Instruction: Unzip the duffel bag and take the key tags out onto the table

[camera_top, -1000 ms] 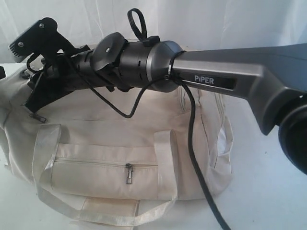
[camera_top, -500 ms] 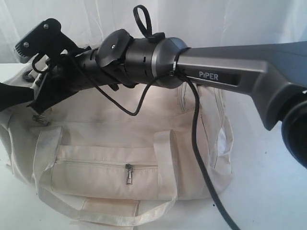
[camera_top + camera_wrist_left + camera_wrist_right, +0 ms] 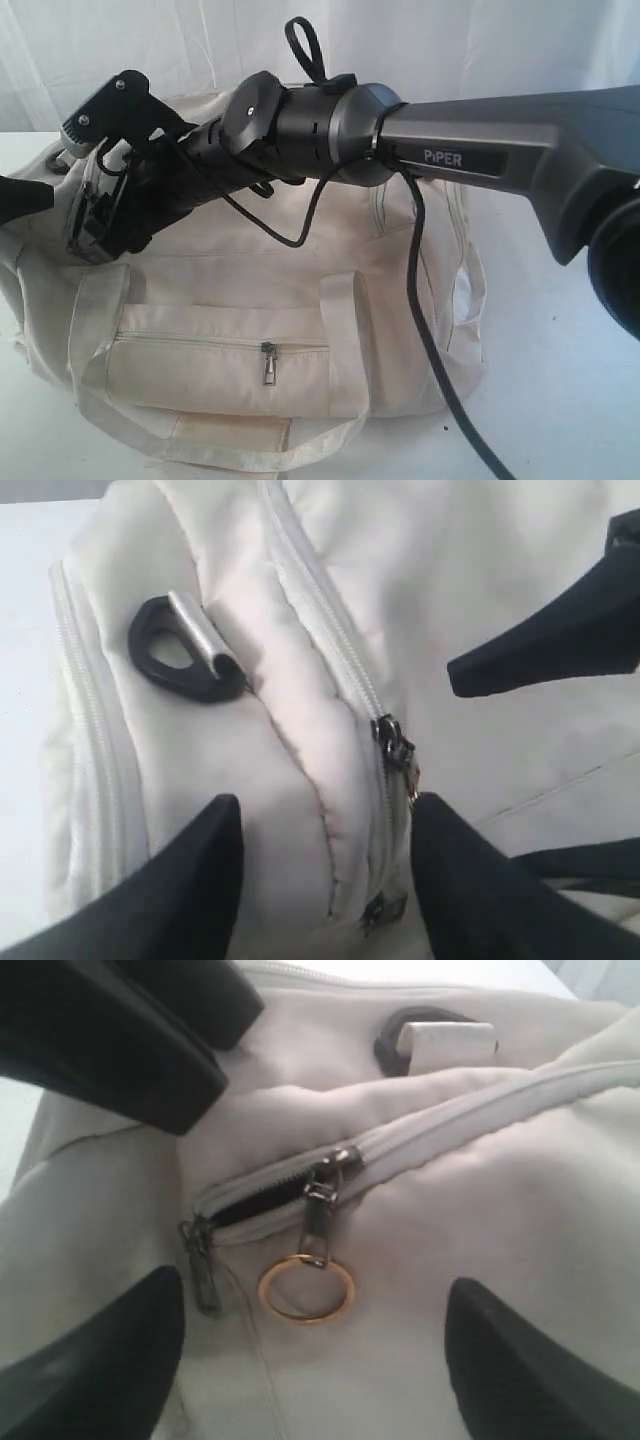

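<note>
The cream-white duffel bag (image 3: 250, 300) lies on the white table (image 3: 560, 400). My right arm reaches across it to the bag's left end, where my right gripper (image 3: 93, 232) hangs open just above the top zip. In the right wrist view the right gripper (image 3: 315, 1295) straddles a zip pull with a gold ring (image 3: 305, 1288); the zip (image 3: 270, 1195) gapes a little beside it. My left gripper (image 3: 325, 810) is open over a fold of fabric next to a zip pull (image 3: 395, 745), close to the dark D-ring (image 3: 185, 650). The key tags are out of view.
A front pocket with its own small zip pull (image 3: 268, 365) faces the camera, and pale webbing straps (image 3: 95, 330) loop around it. A black cable (image 3: 425, 330) hangs from the right arm across the bag. The left gripper (image 3: 20, 195) pokes in at the left edge.
My right gripper has dropped lower and shifted slightly right, down onto the bag's left end. The left gripper has come into sight at the left edge.
</note>
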